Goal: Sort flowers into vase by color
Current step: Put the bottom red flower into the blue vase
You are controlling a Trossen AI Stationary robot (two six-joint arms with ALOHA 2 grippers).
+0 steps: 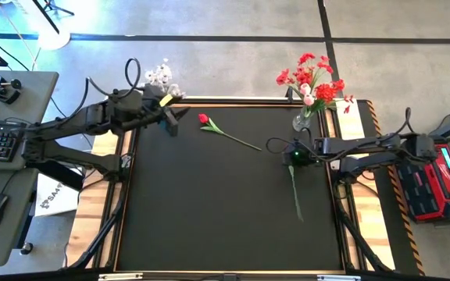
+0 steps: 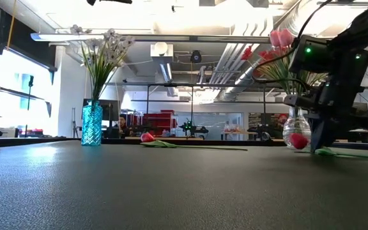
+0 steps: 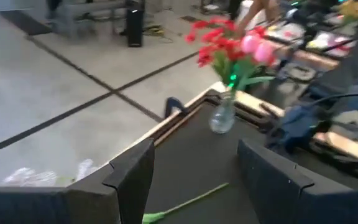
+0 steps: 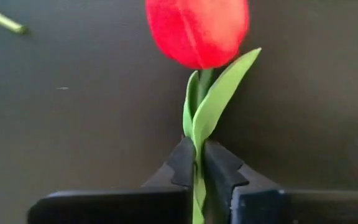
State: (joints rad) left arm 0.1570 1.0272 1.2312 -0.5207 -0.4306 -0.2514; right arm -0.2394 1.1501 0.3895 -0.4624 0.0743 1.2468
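Two vases are showing: a blue glass vase [image 2: 92,125] at about eleven o'clock on the surface [image 1: 209,218], and a clear glass vase [image 1: 302,119] at about two o'clock. One bunch of white blossom sprays [image 2: 101,51] is standing in the blue one; one bunch of red sprays [image 1: 309,76] with pink tulips is standing in the clear one, stems too crowded to count. Two single red buds are lying out: a loose red bud [image 1: 204,119] toward twelve o'clock, and a gripped red bud [image 4: 197,31] toward three o'clock. Two end effectors are showing, the left end effector [image 1: 174,119] and the right end effector [image 1: 294,154].
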